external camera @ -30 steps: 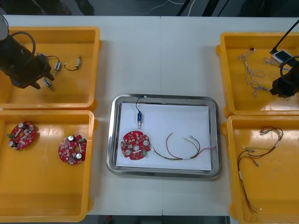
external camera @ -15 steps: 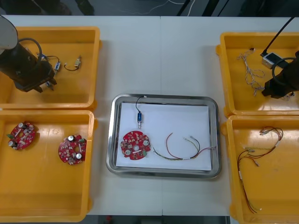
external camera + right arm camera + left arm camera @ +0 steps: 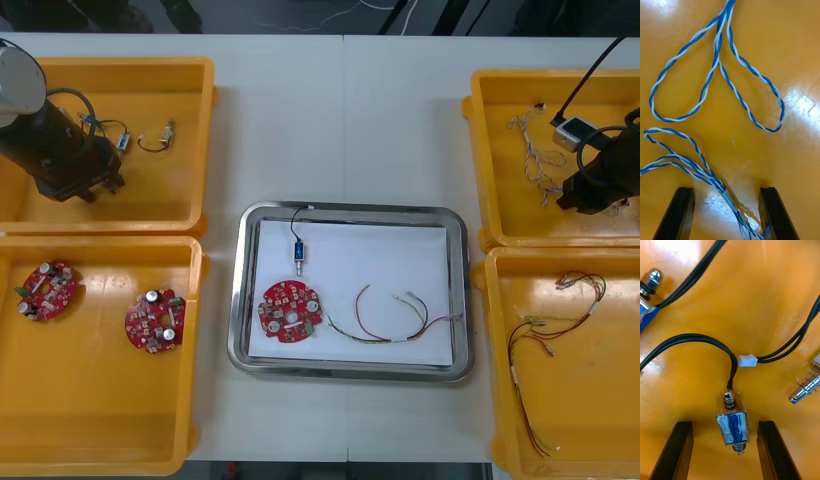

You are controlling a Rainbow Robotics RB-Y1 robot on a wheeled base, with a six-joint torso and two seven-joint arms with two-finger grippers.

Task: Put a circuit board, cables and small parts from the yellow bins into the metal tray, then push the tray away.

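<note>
Blue-taped small metal part sits inside the spread left gripper; twisted blue-and-white cable inside the spread right gripper.

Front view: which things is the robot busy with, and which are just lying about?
In hand: small metal part inside the open left gripper; twisted blue and white cable inside the open right gripper.
Lying about: two spare circuit boards; red and yellow cables in their bin.
</note>
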